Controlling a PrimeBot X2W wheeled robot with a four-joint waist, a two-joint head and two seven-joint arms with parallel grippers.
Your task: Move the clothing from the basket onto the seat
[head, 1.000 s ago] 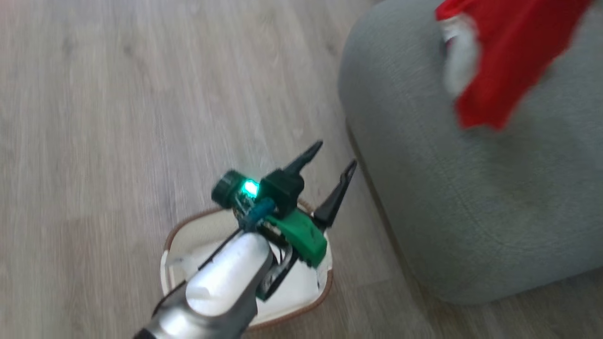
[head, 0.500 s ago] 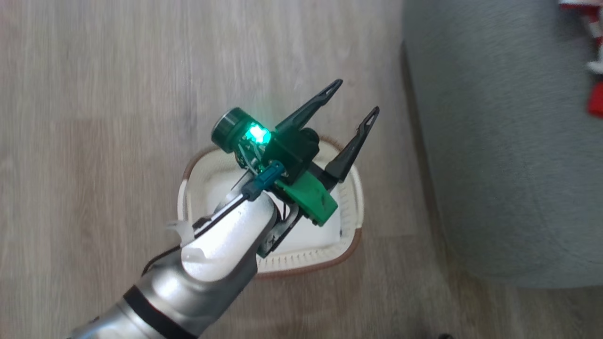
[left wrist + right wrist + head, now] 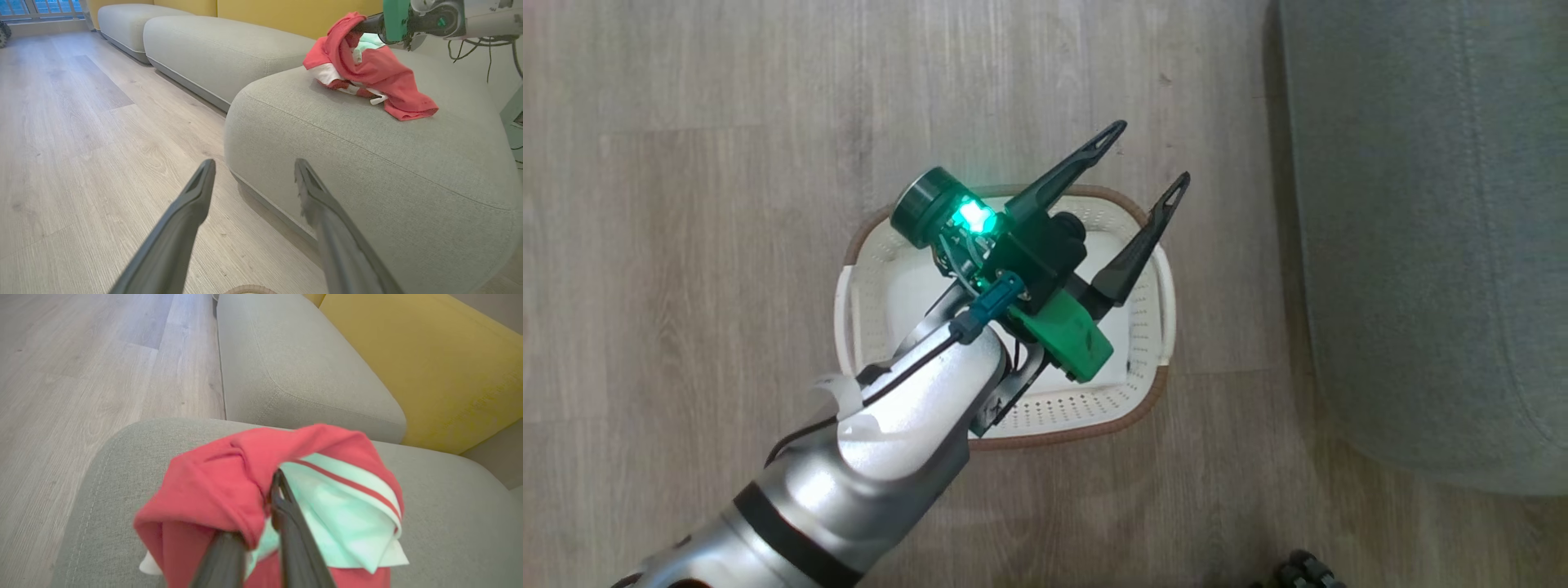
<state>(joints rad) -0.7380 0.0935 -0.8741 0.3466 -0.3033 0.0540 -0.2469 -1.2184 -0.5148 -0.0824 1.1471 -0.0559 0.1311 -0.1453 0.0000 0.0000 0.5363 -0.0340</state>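
My left gripper (image 3: 1150, 153) stands open with nothing between its fingers, hanging over the white basket (image 3: 1062, 437) with the brown rim on the floor. Inside the basket I see just a flat white liner. The grey-green seat (image 3: 1421, 245) lies to the basket's right. In the left wrist view my left gripper (image 3: 254, 163) points at the seat (image 3: 367, 171), where red clothing (image 3: 367, 73) with white trim lies bunched on top. In the right wrist view my right gripper (image 3: 274, 482) is opening, its fingers slightly apart in the clothing (image 3: 220, 486), just above the seat (image 3: 449, 506).
Wood floor (image 3: 686, 245) surrounds the basket. More grey cushions (image 3: 212, 49) line up beyond the seat, with a yellow backrest (image 3: 429, 367) behind them. Cables (image 3: 490, 49) hang by the right arm. A dark object (image 3: 1298, 567) sits at the bottom edge.
The head camera has swung, so the basket now sits mid-picture and the red clothing has left that view. My left gripper stays open over the basket.
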